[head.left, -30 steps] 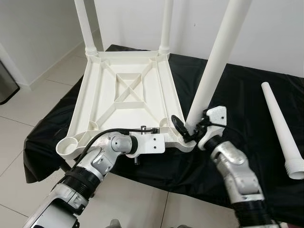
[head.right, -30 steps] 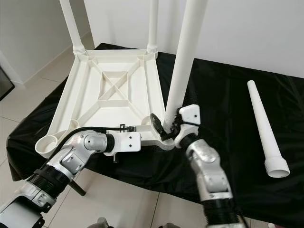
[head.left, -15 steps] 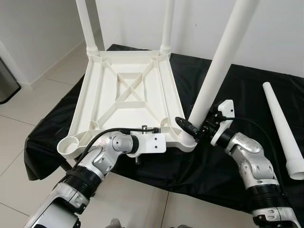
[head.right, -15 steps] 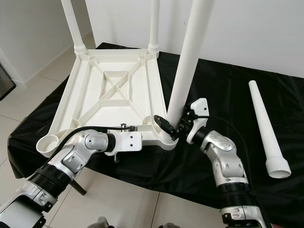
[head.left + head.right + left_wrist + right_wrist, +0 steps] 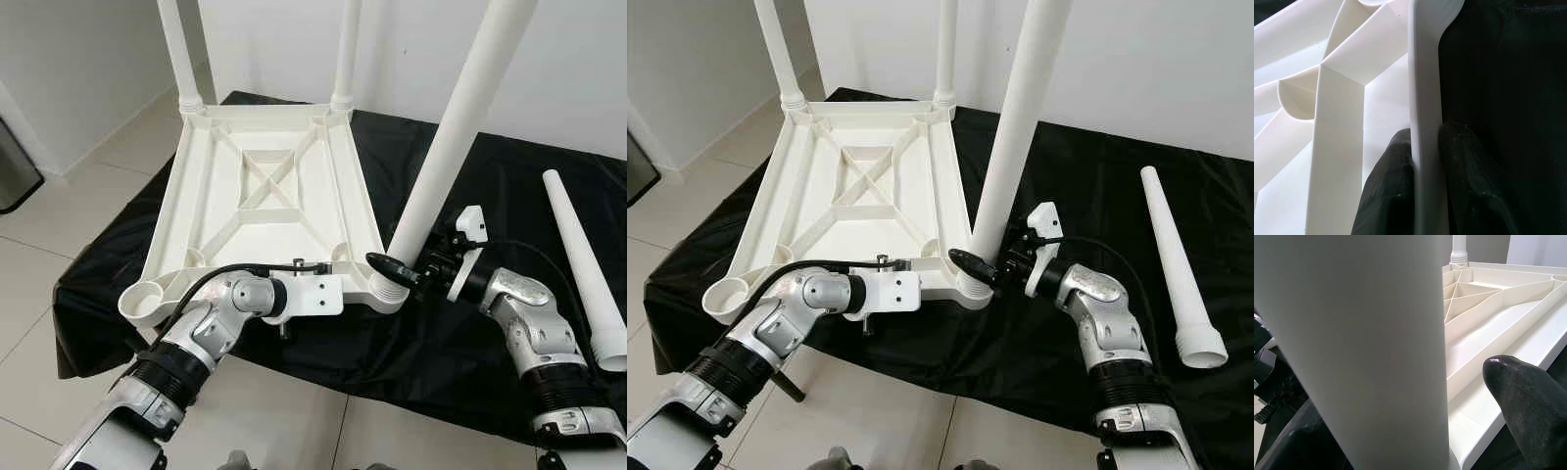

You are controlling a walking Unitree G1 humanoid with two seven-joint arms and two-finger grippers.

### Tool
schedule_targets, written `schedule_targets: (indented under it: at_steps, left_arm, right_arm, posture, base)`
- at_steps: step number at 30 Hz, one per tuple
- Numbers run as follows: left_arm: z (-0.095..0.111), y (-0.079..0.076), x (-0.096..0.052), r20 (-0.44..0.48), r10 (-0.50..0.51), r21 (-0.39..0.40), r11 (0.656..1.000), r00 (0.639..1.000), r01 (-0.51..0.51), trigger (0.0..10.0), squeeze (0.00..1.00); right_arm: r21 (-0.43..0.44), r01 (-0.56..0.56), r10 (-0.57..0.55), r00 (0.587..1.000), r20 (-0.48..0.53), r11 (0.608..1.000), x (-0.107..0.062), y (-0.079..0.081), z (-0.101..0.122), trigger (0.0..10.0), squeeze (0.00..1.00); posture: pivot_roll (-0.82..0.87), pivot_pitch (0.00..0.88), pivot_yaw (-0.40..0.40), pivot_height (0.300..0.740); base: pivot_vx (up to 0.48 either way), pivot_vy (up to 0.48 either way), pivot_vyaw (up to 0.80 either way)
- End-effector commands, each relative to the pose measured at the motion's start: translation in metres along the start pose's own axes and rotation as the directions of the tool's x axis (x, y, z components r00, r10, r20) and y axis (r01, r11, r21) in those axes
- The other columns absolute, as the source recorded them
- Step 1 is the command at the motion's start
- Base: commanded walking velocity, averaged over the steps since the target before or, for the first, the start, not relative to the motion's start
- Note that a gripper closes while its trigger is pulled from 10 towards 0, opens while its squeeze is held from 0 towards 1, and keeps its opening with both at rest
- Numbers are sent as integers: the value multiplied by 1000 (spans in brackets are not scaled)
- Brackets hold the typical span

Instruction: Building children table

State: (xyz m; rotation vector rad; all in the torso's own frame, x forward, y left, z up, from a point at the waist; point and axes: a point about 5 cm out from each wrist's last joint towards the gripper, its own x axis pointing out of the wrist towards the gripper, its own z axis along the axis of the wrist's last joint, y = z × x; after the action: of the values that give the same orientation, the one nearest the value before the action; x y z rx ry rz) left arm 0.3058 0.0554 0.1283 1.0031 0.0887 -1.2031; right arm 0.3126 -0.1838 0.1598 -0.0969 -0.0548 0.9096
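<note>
Pinching the near rim of the upturned white tabletop (image 5: 265,196), the left hand (image 5: 1425,166) has one black finger on either side of the thin plastic edge; the left wrist view shows both fingertips (image 5: 1396,171) pressed flat against that rim, with the tabletop's ribs on one side and black cloth on the other. The silver left arm reaches in from the near left corner of the bench.

The right hand (image 5: 397,269) sits at the near right corner of the tabletop, its fingers spread around the base of a tall white table leg (image 5: 456,137) that stands in the corner socket and leans slightly to the right. In the right wrist view the leg fills the space between the two fingers, and one fingertip (image 5: 1528,401) shows a gap from the leg's surface, so the hand straddles the leg with its fingers apart and I cannot tell if the other finger touches it.

Two more legs (image 5: 176,49) stand upright in the far corner sockets. The near left socket (image 5: 142,299) is an open round cup. A fourth leg (image 5: 583,259) lies loose on the black-draped bench (image 5: 509,176), well to the right of the tabletop, wide end toward the robot. Pale floor tiles (image 5: 59,245) surround the bench.
</note>
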Motion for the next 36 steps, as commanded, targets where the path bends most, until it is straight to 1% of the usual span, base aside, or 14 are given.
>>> schedule_targets:
  at_steps: [1,2,3,4,5,6,7,18,23,24,25,26,34,36]
  left_arm:
    - [0,1,0,2,16,9,1000,1000,-16,10000,0]
    - [0,1,0,2,15,10,1000,1000,-15,10000,0]
    - [0,1,0,2,14,11,1000,1000,-14,10000,0]
    - [0,1,0,3,14,12,1000,1000,-14,10000,0]
    - [0,1,0,3,13,12,1000,1000,-13,10000,0]
    - [0,1,1,2,13,12,1000,1000,-13,10000,0]
    - [0,1,1,2,14,13,1000,1000,-14,10000,0]
    - [0,0,1,4,12,14,1000,1000,-12,10000,0]
    - [1,-1,2,6,11,13,1000,1000,-11,10000,0]
    - [1,-1,2,7,11,14,1000,1000,-11,10000,0]
    - [1,-1,2,7,11,14,1000,1000,-11,10000,0]
    - [1,-1,2,8,11,13,1000,1000,-11,10000,0]
    - [1,-1,2,9,10,12,1000,1000,-11,10000,0]
    - [1,-1,2,9,13,10,1000,1000,-13,10000,0]
  right_arm:
    - [-5,-11,11,1000,-11,1000,-1,-2,-2,10000,0]
    - [-7,-15,15,1000,-9,1000,-1,-2,-2,9961,0]
    - [-10,-20,20,1000,-8,1000,-1,-2,-2,5961,0]
    - [-13,-25,25,1000,-7,1000,0,-2,-2,5961,0]
    - [-4,-28,28,1000,-3,1000,0,-1,-3,4745,0]
    - [3,-32,32,1000,0,999,0,-1,-3,4745,0]
    - [7,-35,35,999,2,999,0,-1,-3,0,0]
    - [20,-50,49,999,13,999,1,0,-4,0,0]
    - [17,-37,36,999,23,999,2,2,-4,0,0]
    - [12,-26,25,999,21,1000,2,2,-4,8745,0]
    - [9,-19,19,1000,20,1000,2,2,-4,8745,0]
    - [25,-9,8,999,33,1000,2,4,-3,10000,0]
    - [30,-2,0,999,54,1000,3,9,-1,10000,0]
    - [25,33,-35,997,72,999,3,11,2,10000,0]
  posture:
    - [-28,13,-10,740]
    - [-28,12,-9,740]
    - [-27,10,-9,740]
    - [-28,10,-9,740]
    - [-28,8,-9,740]
    - [-28,7,-9,740]
    - [-28,5,-10,740]
    - [-29,0,-10,740]
    - [-29,0,-14,740]
    - [-29,0,-15,740]
    - [-29,0,-15,740]
    - [-30,0,-16,740]
    - [-30,0,-18,740]
    - [-30,0,-22,740]
  base:
    - [0,0,0]
    - [0,0,0]
    - [0,0,0]
    - [0,0,0]
    - [0,0,0]
    - [0,0,0]
    - [0,0,0]
    - [0,0,0]
    - [0,0,0]
    - [0,0,0]
    - [0,0,0]
    - [0,0,0]
    - [0,0,0]
    - [0,0,0]
